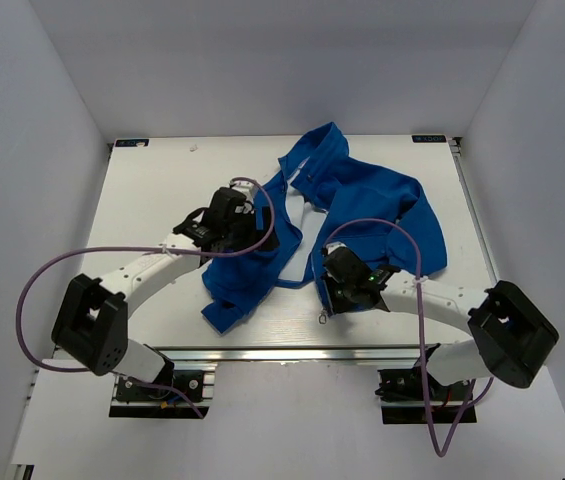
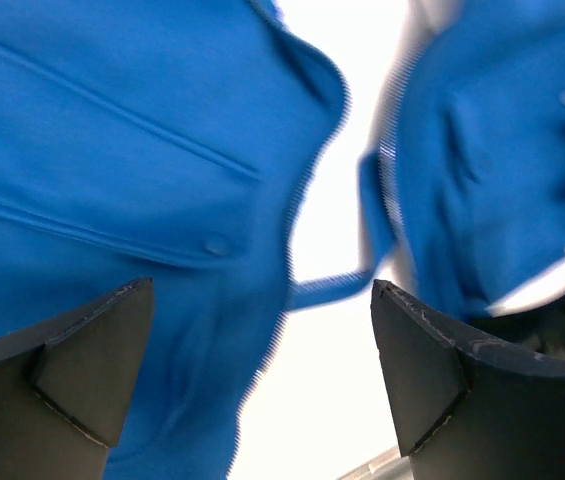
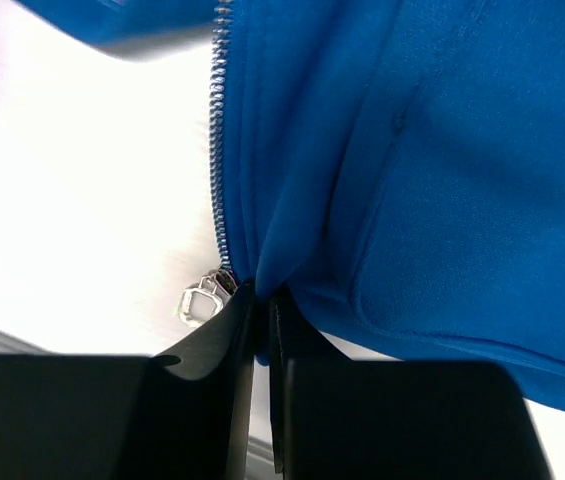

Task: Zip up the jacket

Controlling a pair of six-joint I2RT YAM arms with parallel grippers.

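Note:
The royal-blue jacket [image 1: 362,200] lies open and crumpled on the white table [image 1: 152,190], its two front panels spread apart. My left gripper [image 1: 258,238] hovers open over the left panel [image 2: 112,150]; nothing sits between its fingers [image 2: 92,360], and that panel's zipper edge runs below them. My right gripper [image 1: 330,292] is shut on a fold of the right panel's blue fabric [image 3: 442,180] at its lower corner. In the right wrist view the gripper [image 3: 262,300] pinches the fold just beside the zipper teeth [image 3: 219,150]. The silver zipper pull [image 3: 202,298] lies just left of the fingertips.
White walls enclose the table on three sides. An aluminium rail [image 1: 292,352] runs along the near edge, close behind the right gripper. Purple cables [image 1: 32,290] loop off both arms. The jacket's pale inner lining shows between the two jacket panels.

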